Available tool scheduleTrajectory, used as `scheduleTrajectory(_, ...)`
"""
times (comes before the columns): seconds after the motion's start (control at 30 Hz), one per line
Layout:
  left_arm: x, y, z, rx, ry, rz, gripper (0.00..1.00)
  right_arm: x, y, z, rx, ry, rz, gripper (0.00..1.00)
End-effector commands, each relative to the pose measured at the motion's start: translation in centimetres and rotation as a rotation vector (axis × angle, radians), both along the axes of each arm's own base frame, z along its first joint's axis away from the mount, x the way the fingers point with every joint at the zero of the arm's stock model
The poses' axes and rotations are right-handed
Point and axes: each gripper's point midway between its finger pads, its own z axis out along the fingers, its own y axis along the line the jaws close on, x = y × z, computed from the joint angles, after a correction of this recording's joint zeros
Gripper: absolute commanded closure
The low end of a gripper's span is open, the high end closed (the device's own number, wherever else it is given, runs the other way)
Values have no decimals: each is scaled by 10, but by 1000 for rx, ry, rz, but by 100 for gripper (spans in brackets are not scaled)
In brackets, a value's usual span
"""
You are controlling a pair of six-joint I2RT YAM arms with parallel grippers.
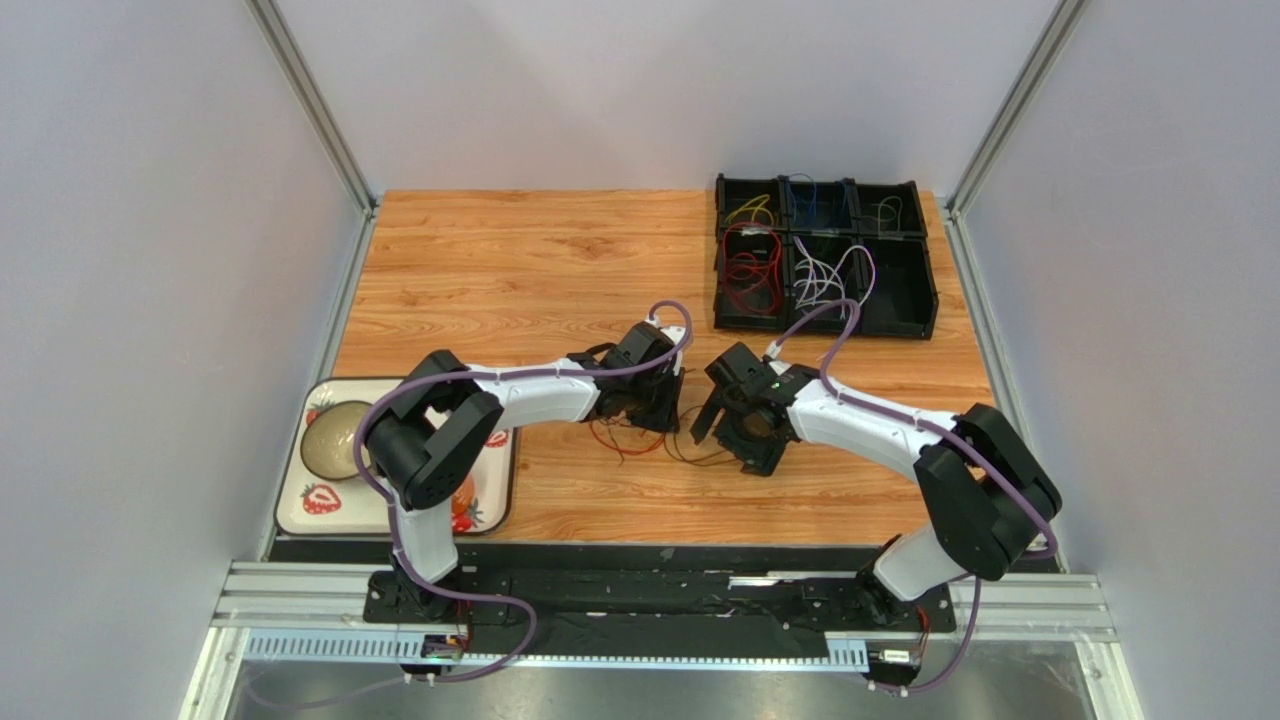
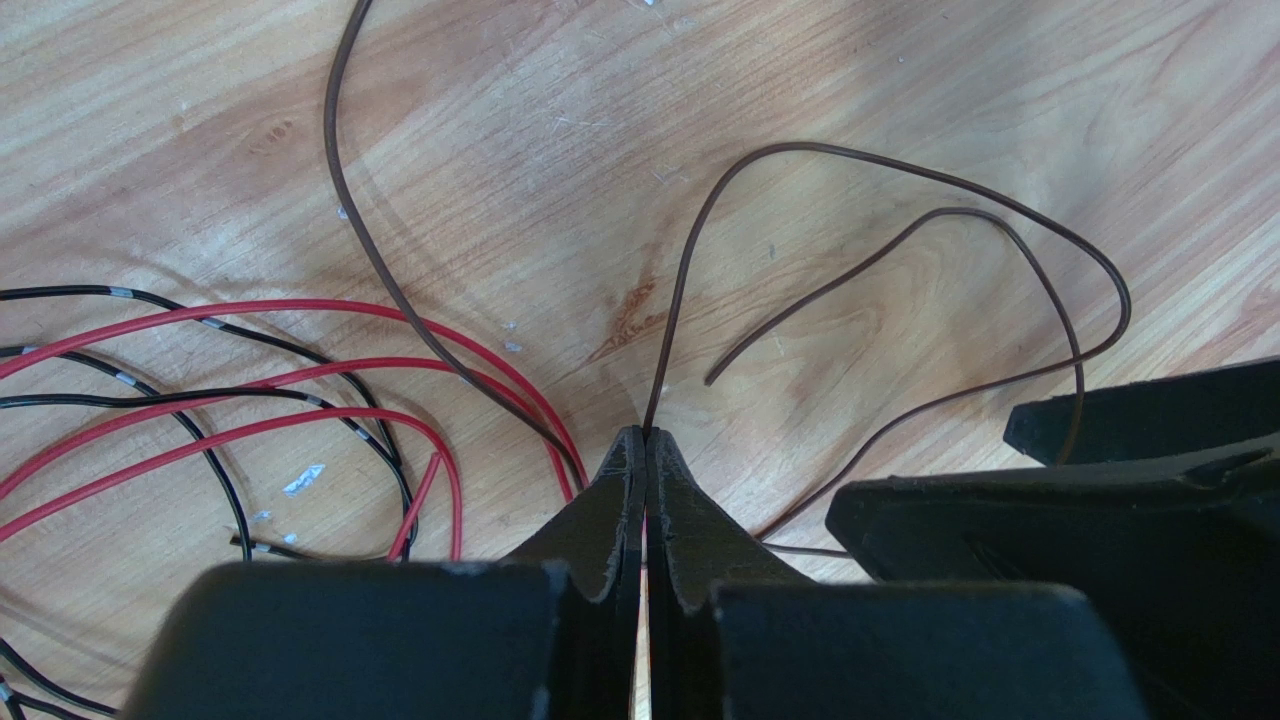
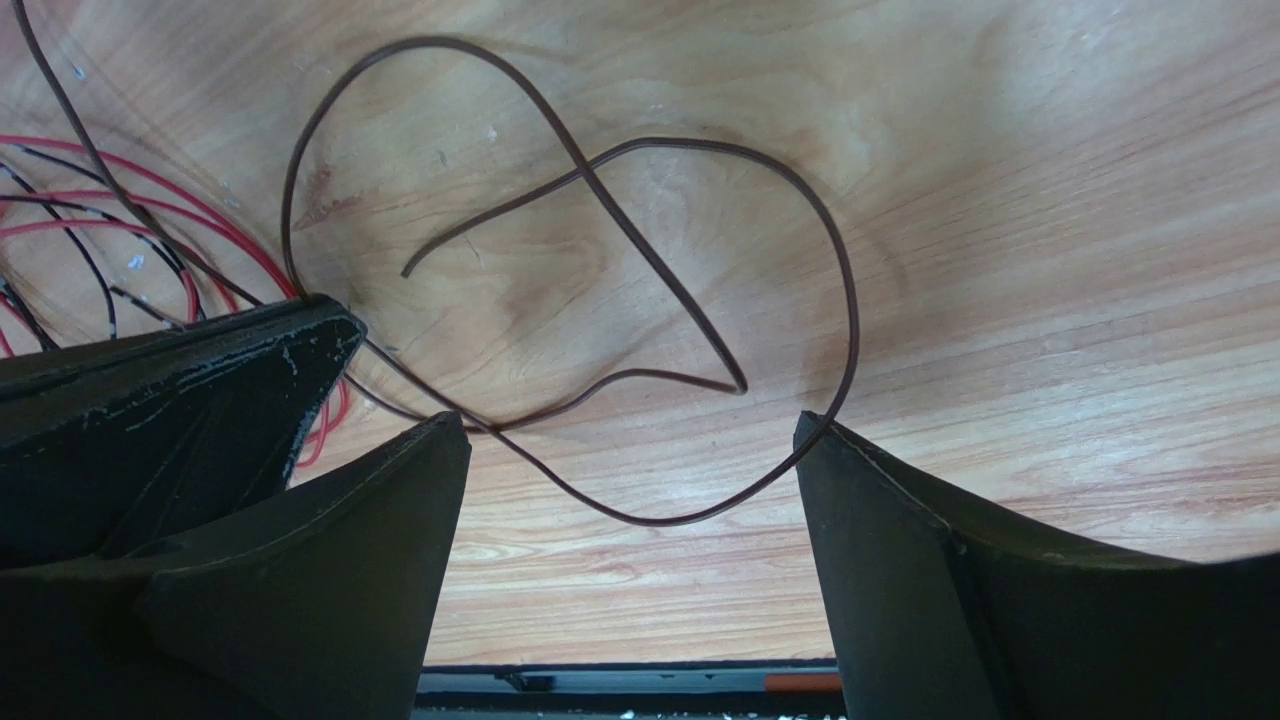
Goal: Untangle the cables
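Left fingers (image 2: pixel 609 510) pinch brown cable (image 2: pixel 684 270); right fingers (image 3: pixel 902 570) spread above

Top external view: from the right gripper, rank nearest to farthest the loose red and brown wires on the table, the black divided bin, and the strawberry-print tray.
1. Loose red and brown wires: on the wood just left of the right gripper.
2. Black divided bin: beyond it, at the table's far right.
3. Strawberry-print tray: farthest, at the left near edge.
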Motion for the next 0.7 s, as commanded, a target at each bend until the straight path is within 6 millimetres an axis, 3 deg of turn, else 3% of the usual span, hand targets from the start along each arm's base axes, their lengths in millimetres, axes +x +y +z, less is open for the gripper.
scheduleTrajectory(0.0,4,-4,20,-50,-33,-2,100,26,3,19,-15,-115,-29,17)
scheduleTrajectory(0.13,2,-6,22,-61,-27,-7,100,33,-10,17,-94,-146,-37,23)
scheduleTrajectory(0.43,0,-9,25,-80,-21,-13,100,38,-11,5,-143,-144,-4,53)
scheduleTrajectory(0.53,-1,-7,25,-77,-20,-12,100,38,-9,5,-145,-145,14,69)
scheduleTrajectory(0.57,-1,-7,25,-78,-21,-12,100,38,-9,6,-143,-146,20,86)
scheduleTrajectory(0.6,-1,-7,25,-77,-20,-12,100,38,-9,6,-142,-148,32,93)
scheduleTrajectory(0.67,-1,-7,25,-77,-20,-12,100,39,-5,7,-139,-159,51,100)
